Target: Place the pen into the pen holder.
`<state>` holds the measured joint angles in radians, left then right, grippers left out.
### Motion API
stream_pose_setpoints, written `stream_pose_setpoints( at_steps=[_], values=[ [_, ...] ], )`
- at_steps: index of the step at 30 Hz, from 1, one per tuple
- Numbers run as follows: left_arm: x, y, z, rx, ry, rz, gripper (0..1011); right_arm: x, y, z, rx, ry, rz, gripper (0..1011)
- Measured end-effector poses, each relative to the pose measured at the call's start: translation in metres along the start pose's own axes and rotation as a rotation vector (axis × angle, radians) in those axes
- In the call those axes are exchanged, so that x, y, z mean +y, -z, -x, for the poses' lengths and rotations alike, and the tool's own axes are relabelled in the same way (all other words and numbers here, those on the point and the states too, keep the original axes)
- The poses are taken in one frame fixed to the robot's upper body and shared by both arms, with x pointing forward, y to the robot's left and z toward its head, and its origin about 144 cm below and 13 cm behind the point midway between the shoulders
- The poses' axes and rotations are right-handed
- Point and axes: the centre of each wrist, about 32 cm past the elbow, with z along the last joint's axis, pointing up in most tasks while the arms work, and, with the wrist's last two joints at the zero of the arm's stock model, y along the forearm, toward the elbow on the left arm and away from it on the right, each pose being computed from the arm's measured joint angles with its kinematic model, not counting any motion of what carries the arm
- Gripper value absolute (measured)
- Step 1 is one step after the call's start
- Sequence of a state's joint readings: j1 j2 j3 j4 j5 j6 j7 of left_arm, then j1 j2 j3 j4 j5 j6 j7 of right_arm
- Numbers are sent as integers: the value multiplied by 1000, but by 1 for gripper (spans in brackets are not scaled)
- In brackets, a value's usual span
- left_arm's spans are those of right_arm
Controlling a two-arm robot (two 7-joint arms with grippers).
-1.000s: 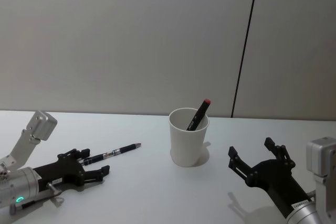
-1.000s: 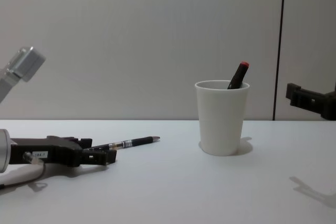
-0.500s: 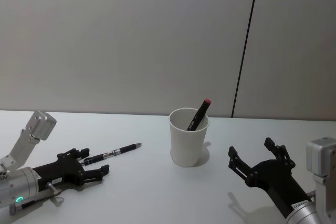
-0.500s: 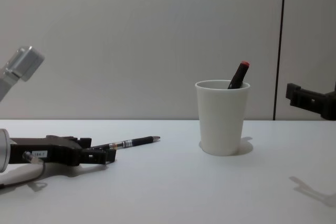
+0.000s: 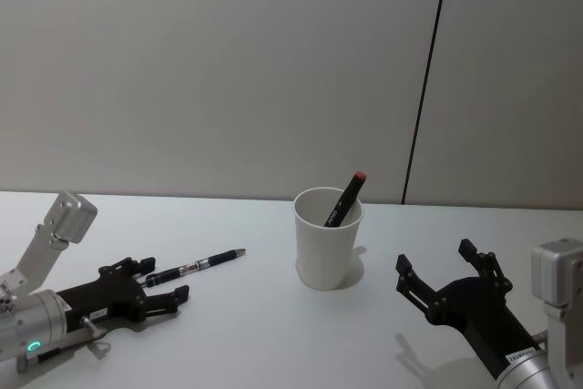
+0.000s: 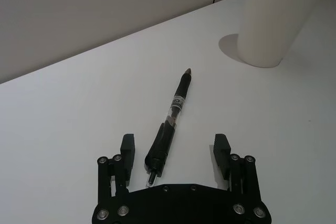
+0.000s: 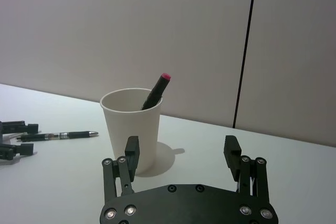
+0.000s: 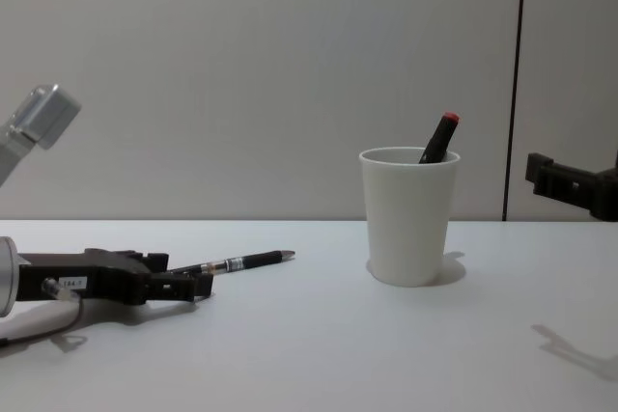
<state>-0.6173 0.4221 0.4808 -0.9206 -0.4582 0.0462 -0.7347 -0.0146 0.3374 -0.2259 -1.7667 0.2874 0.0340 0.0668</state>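
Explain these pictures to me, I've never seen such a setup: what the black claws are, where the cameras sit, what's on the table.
This is a two-armed robot; the black claws are its grippers. One picture looks down from its head, one across the table from its chest, and each wrist carries a camera looking out past its own fingers. On the white table stands a white paper cup, the pen holder, with a red-capped marker leaning inside. A black pen lies flat to its left. The left gripper sits low, fingers open either side of the pen's rear end, not gripping it. The right gripper hangs open, facing the cup. Nothing is held.
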Motion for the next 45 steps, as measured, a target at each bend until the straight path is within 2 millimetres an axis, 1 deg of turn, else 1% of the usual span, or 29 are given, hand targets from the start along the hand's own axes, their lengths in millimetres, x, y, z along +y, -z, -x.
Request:
stream_pose_setpoints(
  at_steps=[1, 3, 4, 6, 8, 13, 14, 15, 16, 18, 19, 21, 22, 23, 24, 27, 45],
  values=[
    [0, 0, 0, 0, 0, 0, 975, 0, 0, 0, 0, 0, 0, 1001],
    [0, 0, 0, 0, 0, 1, 913, 0, 0, 0, 0, 0, 0, 1001],
    [0, 0, 0, 0, 0, 1, 904, 0, 0, 0, 0, 0, 0, 1001],
    [0, 0, 0, 0, 0, 1, 834, 0, 0, 0, 0, 0, 0, 1001],
    [0, 0, 0, 0, 0, 1, 795, 0, 0, 0, 0, 0, 0, 1001],
    [0, 0, 0, 0, 0, 1, 623, 0, 0, 0, 0, 0, 0, 1001],
    [0, 0, 0, 0, 0, 1, 603, 0, 0, 0, 0, 0, 0, 1001],
    [0, 0, 0, 0, 0, 1, 542, 0, 0, 0, 0, 0, 0, 1001],
    [0, 0, 0, 0, 0, 1, 542, 0, 0, 0, 0, 0, 0, 1001],
    [0, 0, 0, 0, 1, 1, 480, 0, 0, 0, 0, 0, 0, 1001],
    [0, 0, 0, 0, 1, 1, 419, 0, 0, 0, 0, 0, 0, 1001],
    [0, 0, 0, 0, 1, 1, 382, 0, 0, 0, 0, 0, 0, 1001],
    [0, 0, 0, 0, 1, 1, 312, 0, 0, 0, 0, 0, 0, 1001],
    [0, 0, 0, 0, 1, 1, 312, 0, 0, 0, 0, 0, 0, 1001],
    [0, 0, 0, 0, 1, 1, 271, 0, 0, 0, 0, 0, 0, 1001],
    [0, 0, 0, 0, 1, 1, 194, 0, 0, 0, 0, 0, 0, 1001],
    [0, 0, 0, 0, 2, 1, 186, 0, 0, 0, 0, 0, 0, 1001]
  ],
)
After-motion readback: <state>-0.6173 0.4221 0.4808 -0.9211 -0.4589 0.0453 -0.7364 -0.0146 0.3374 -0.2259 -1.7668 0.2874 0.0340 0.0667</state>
